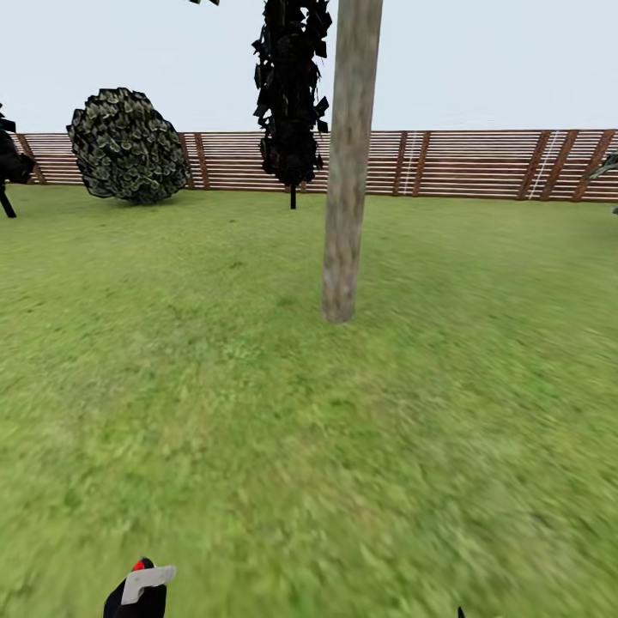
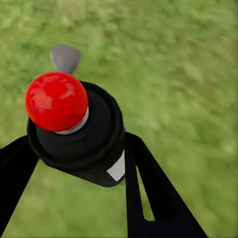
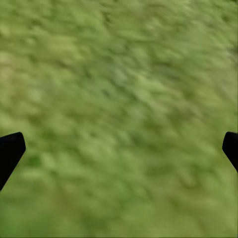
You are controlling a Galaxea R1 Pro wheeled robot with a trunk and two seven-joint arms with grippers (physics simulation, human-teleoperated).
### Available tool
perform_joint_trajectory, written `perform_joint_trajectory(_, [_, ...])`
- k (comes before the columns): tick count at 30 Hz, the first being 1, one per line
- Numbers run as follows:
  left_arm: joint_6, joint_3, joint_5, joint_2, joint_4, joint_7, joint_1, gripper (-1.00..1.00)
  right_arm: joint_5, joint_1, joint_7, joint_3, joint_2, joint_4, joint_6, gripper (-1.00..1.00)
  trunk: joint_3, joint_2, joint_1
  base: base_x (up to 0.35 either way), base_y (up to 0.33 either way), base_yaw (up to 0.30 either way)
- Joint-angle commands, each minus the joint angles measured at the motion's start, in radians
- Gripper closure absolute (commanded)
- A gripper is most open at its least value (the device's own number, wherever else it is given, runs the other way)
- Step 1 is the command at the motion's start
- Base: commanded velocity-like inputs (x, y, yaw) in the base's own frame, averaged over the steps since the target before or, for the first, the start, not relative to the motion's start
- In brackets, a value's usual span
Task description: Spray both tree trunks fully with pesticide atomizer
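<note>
The pesticide atomizer (image 2: 79,134) is a dark cylinder with a round red knob on top and a grey nozzle tab. It sits upright between the black fingers of my left gripper (image 2: 79,144), which is shut on it. In the head view the atomizer (image 1: 142,582) and left gripper (image 1: 136,602) show at the bottom left edge, low over the grass floor (image 1: 257,429). One tree trunk (image 1: 348,172), pale grey-brown and bare, rises from the lawn ahead, slightly right of centre and some way off. My right gripper (image 3: 120,148) hangs open over grass with nothing between its fingers.
A brown slatted fence (image 1: 463,163) closes the garden at the back. A round leafy bush (image 1: 129,146) stands at the back left, and a narrow black-green tree (image 1: 292,94) stands behind the trunk. Open grass lies between me and the trunk.
</note>
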Motion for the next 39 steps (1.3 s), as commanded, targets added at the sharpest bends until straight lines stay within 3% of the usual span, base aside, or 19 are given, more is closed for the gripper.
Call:
perform_joint_trajectory(1, [-0.004, 0.004, -0.007, 0.000, 0.001, 0.001, -0.001, 1.00, 0.010, -0.001, 0.000, -0.005, 0.001, 0.001, -0.003, -1.00, -0.001, 0.000, 0.000, 0.338, 0.000, -0.067])
perform_joint_trajectory(9, [-0.003, 0.004, -0.007, 0.000, 0.000, 0.001, 0.000, 1.00, 0.011, -0.001, 0.000, -0.005, 0.001, 0.001, -0.003, -1.00, -0.001, 0.000, 0.000, 0.338, 0.000, -0.158])
perform_joint_trajectory(39, [-0.004, 0.004, -0.006, -0.001, -0.004, 0.001, 0.001, 1.00, 0.011, -0.001, 0.000, -0.005, 0.001, 0.001, -0.003, -1.00, -0.001, 0.000, 0.000, 0.338, 0.000, -0.005])
